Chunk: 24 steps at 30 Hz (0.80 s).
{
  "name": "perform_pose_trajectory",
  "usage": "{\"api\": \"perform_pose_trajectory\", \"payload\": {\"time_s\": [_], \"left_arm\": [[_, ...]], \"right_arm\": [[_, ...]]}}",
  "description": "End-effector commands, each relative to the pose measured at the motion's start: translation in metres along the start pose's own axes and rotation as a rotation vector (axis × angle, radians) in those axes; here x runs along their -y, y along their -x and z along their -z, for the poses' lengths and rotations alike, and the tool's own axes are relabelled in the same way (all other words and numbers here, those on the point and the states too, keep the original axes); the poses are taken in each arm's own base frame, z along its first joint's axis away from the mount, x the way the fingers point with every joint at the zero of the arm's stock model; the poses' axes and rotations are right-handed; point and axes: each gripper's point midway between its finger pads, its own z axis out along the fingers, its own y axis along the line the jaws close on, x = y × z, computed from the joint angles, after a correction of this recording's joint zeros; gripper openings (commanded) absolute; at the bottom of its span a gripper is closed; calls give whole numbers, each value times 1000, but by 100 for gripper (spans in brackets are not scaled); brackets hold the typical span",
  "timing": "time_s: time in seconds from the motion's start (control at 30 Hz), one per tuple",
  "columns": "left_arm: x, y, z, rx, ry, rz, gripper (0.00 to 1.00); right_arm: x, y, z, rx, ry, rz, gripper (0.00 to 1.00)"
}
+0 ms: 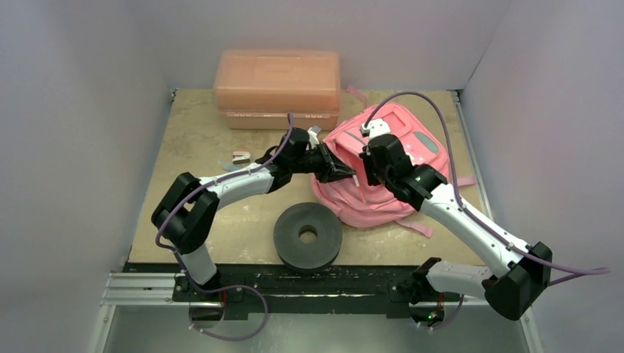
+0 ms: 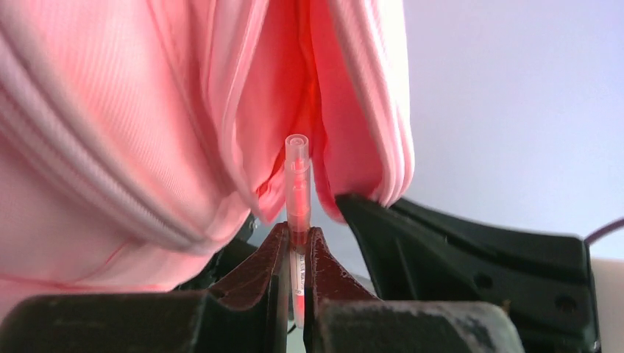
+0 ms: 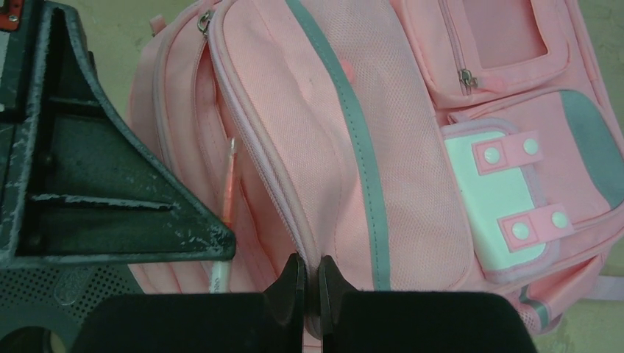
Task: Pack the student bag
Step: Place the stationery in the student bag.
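Note:
The pink student bag (image 1: 390, 165) lies on the table right of centre, its front pockets and grey trim facing up (image 3: 412, 147). My left gripper (image 1: 344, 173) is shut on a thin red-and-clear pen (image 2: 297, 198), whose tip points into the bag's open zipper gap (image 2: 294, 88). The pen (image 3: 228, 198) also shows in the right wrist view, between the bag's flaps. My right gripper (image 1: 366, 170) is shut on the bag's zipper edge (image 3: 309, 250) and holds the flap up. The other arm's black finger (image 2: 471, 250) sits beside the pen.
A rigid salmon-pink plastic box (image 1: 277, 87) stands at the back. A dark grey ring-shaped roll (image 1: 307, 234) lies near the front edge. A small pinkish item (image 1: 240, 157) lies behind the left arm. White walls close in both sides.

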Motion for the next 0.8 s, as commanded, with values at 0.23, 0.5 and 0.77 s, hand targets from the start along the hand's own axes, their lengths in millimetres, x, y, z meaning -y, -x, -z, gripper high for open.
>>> {"api": "perform_pose_trajectory", "payload": {"time_s": [0.23,0.5,0.77], "left_arm": [[14,64,-30,286,112,38,0],[-6,79,-37,342,191,27,26],[13,60,-5,332,169,-98,70]], "right_arm": [[-29,49,22,175,175,-87,0],[-22,58,25,202,140,-78,0],[-11,54,22,201,84,-57,0]]}}
